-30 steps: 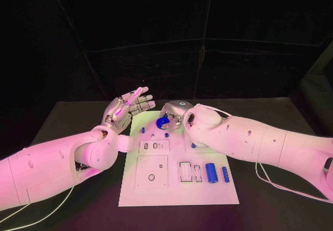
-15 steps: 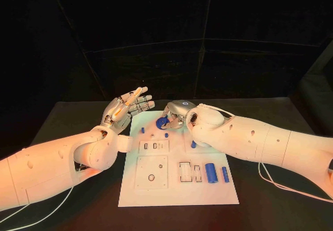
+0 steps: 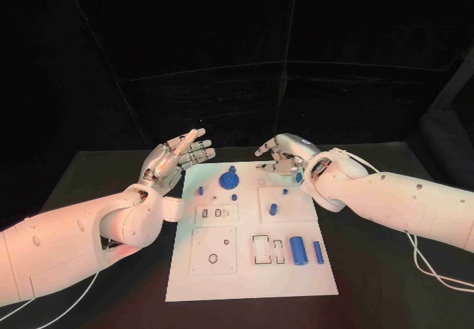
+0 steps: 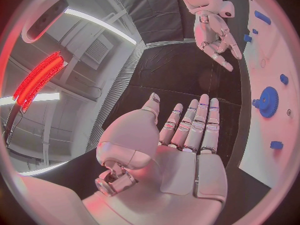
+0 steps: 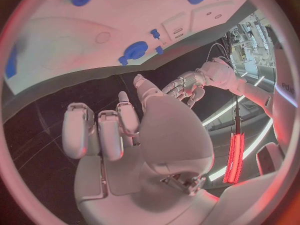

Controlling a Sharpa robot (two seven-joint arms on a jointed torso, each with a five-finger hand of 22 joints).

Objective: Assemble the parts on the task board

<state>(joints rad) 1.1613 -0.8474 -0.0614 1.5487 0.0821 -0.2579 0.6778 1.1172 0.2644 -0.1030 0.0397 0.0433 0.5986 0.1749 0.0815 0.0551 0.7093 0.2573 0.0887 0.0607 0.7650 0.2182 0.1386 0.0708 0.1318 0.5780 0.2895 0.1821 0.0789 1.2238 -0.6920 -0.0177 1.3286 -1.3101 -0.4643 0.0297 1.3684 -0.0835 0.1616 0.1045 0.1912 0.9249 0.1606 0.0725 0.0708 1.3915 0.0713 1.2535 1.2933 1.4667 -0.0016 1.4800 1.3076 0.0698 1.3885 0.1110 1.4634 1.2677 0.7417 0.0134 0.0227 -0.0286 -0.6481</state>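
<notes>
— From the head view, where does everything sit?

— The task board (image 3: 253, 271) lies in the middle of the black desk (image 3: 385, 274), its long axis running from the bottom of the frame up toward the centre. Dark desk lies along both its long sides and past its near edge. At its upper end stands a blue gear (image 3: 230, 181), flat face up, with a small blue piece at its far edge. Lower right on the board, a thick blue cylinder (image 3: 298, 249) and a thin blue pin (image 3: 318, 251) lie side by side, both pointing along the board's length.

— And the hands there?

— The left hand (image 3: 177, 162) hovers at the board's upper left corner, palm showing, fingers close together and holding nothing. The right hand (image 3: 281, 153) is above the board's upper right end, fingers loosely curved and apart, also empty, clear of the gear.

— The left wrist view?

— The left hand (image 4: 181, 145) has its fingers straight and close together, empty. The board's edge (image 4: 265, 135) curves down the right of the frame, carrying the gear (image 4: 269, 102). The right hand (image 4: 215, 37) hangs at the top, fingers apart.

— The right wrist view?

— The right hand (image 5: 125, 135) has its fingers partly bent, with nothing held. The board (image 5: 62, 40) spans the top with the gear (image 5: 135, 51) near its edge, and the left hand (image 5: 184, 87) is open beyond.
</notes>
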